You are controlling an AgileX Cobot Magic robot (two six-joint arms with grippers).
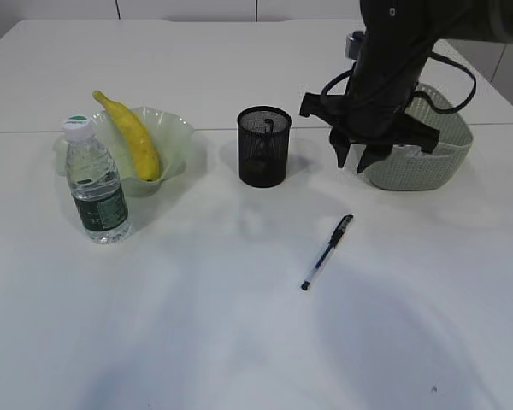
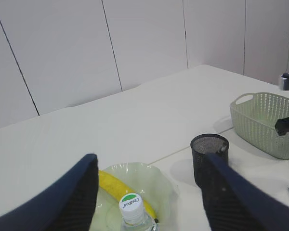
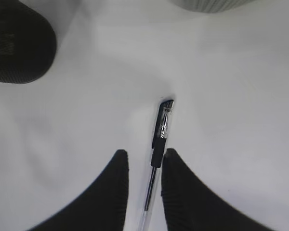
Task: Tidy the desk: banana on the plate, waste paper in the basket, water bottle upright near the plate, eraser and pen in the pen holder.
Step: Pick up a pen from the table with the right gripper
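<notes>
Pen (image 1: 327,252) flat on desk (image 1: 239,325), in front of pen holder (image 1: 263,146). R tool (image 1: 363,159) above by basket (image 1: 427,154), narrowly parted, empty. L tool (image 2: 149,192) wide apart up off near side of desk, empty. Banana (image 1: 135,137) on plate (image 1: 175,137).

banana (image 1: 135,137) on plate (image 1: 178,135); pen (image 1: 327,252) before basket (image 1: 451,158)

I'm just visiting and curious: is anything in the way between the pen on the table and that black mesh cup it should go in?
Nothing visible is. The pen lies alone on bare table, and the stretch up to the pen holder is open. The right gripper hangs above, beside the basket.
</notes>
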